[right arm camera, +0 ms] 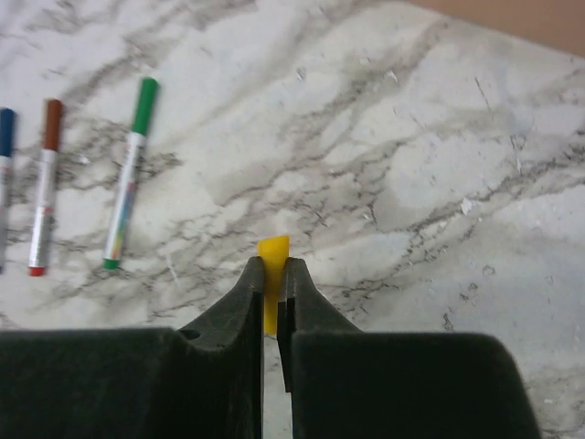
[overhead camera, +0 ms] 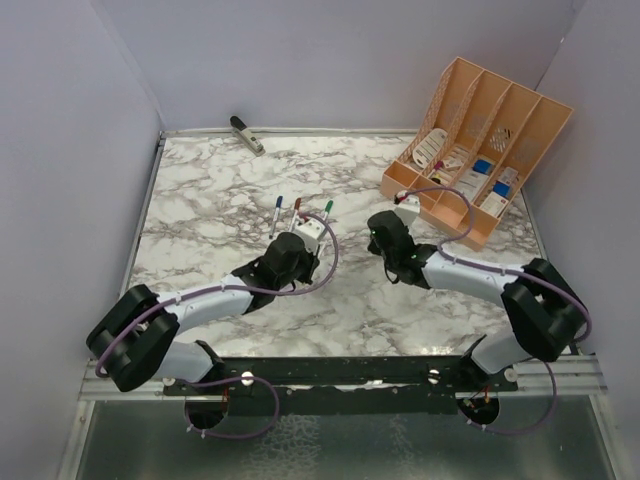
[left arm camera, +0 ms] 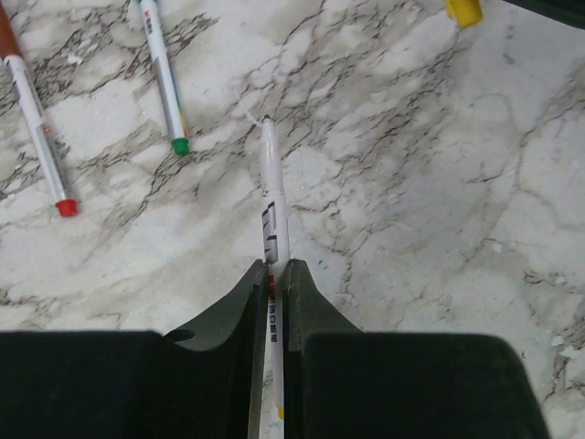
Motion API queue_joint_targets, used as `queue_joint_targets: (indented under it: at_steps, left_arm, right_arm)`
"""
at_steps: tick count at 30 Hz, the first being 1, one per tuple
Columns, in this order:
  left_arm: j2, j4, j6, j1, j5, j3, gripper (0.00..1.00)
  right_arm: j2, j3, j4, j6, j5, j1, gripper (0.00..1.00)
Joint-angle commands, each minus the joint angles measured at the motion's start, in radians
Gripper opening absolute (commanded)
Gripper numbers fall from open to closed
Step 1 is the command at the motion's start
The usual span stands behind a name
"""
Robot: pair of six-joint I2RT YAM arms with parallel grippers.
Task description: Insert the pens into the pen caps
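My left gripper [overhead camera: 306,238] [left arm camera: 271,270] is shut on a thin white uncapped pen [left arm camera: 272,206], whose dark tip points forward just above the marble. My right gripper [overhead camera: 384,233] [right arm camera: 272,267] is shut on the yellow pen cap [right arm camera: 272,254], which sticks out a little past the fingertips. The yellow cap also shows in the left wrist view [left arm camera: 463,11], ahead and to the right of the pen tip, apart from it. Three capped pens lie side by side on the table: blue [overhead camera: 277,214], red-brown [overhead camera: 296,212] [right arm camera: 44,183] and green [overhead camera: 326,212] [right arm camera: 128,174].
An orange organizer [overhead camera: 480,150] with white and blue items stands at the back right, close behind my right arm. A chunky dark-and-white clip-like object [overhead camera: 247,134] lies at the back wall. Grey walls close the table on the left, back and right.
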Motion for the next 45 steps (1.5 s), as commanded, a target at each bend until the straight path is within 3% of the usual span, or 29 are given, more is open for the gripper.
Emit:
queue_joint_targets:
  at_steps: [1,9,14,19,27,33,45]
  left_arm:
    - [-0.028,0.214,0.030,0.006,0.114,-0.024,0.00]
    - [-0.048,0.500,0.014,0.006,0.245,-0.102,0.00]
    - [-0.049,0.701,-0.001,0.005,0.307,-0.146,0.00]
    - [-0.025,0.837,-0.026,0.006,0.363,-0.160,0.00]
    - [0.053,1.071,-0.139,0.006,0.404,-0.188,0.00]
    - [0.102,1.120,-0.184,0.007,0.417,-0.179,0.00]
    - [0.090,1.057,-0.168,0.008,0.418,-0.154,0.00]
  right_arm:
    - [-0.110,-0.095,0.373,-0.175,0.028,0.004,0.01]
    - [-0.192,-0.180,0.684,-0.317,-0.074,0.004,0.01]
    - [-0.243,-0.299,1.021,-0.366,-0.196,0.004,0.01]
    - [-0.257,-0.320,1.119,-0.347,-0.265,0.004,0.01]
    - [-0.219,-0.432,1.497,-0.316,-0.346,0.004,0.01]
    - [-0.168,-0.468,1.704,-0.335,-0.417,0.003,0.01]
    - [-0.126,-0.453,1.744,-0.331,-0.468,0.004,0.01]
